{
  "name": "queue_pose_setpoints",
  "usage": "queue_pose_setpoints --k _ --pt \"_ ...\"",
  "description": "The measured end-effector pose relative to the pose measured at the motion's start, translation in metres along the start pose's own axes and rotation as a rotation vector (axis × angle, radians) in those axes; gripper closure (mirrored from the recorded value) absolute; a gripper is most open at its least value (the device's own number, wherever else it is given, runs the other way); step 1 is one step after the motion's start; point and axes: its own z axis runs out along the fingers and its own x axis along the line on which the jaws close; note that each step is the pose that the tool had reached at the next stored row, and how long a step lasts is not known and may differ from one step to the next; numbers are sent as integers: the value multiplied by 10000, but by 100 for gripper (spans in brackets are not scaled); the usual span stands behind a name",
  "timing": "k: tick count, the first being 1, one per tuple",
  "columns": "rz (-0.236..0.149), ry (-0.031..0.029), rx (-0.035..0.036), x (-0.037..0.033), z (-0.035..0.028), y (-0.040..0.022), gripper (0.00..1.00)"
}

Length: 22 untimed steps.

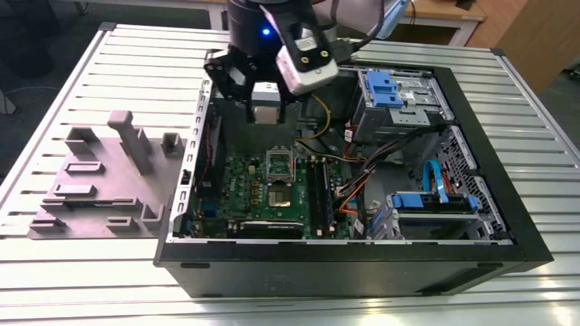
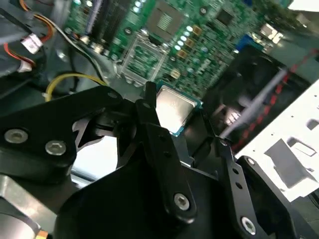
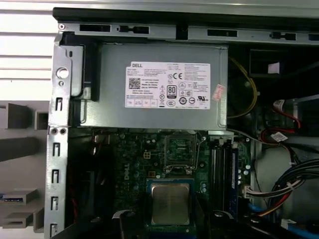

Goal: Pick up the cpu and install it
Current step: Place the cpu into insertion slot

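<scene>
**Chip gripped level over the open case**

A ribbed metal table [image 1: 91, 81] carries an open computer case [image 1: 344, 268]. A grey fixture tray [image 1: 100, 183] lies beside it, toward the table's edge on the exterior view's left. Inside the case we see the green board [image 1: 249, 180], a power-supply box [image 3: 164, 84], cables and blue drive brackets. The gripper [image 1: 265, 112] is clamped on two opposite edges of the cpu [image 2: 174, 107], holding it flat, metal top up, above the board. We judge this keeps its underside free and level for the dark socket [image 1: 274, 197]

Square silver-topped cpu [image 2: 175, 110] clamped flat in the claw [image 2: 177, 103].
</scene>
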Motion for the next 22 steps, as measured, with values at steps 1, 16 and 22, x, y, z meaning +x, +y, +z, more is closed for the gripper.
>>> queue_pose_setpoints --k 1,16,22 --pt "1 3 0 -45 2 0 53" --pt "1 6 -1 -204 41 -14 53" --pt "1 6 -1 -202 133 -31 53"
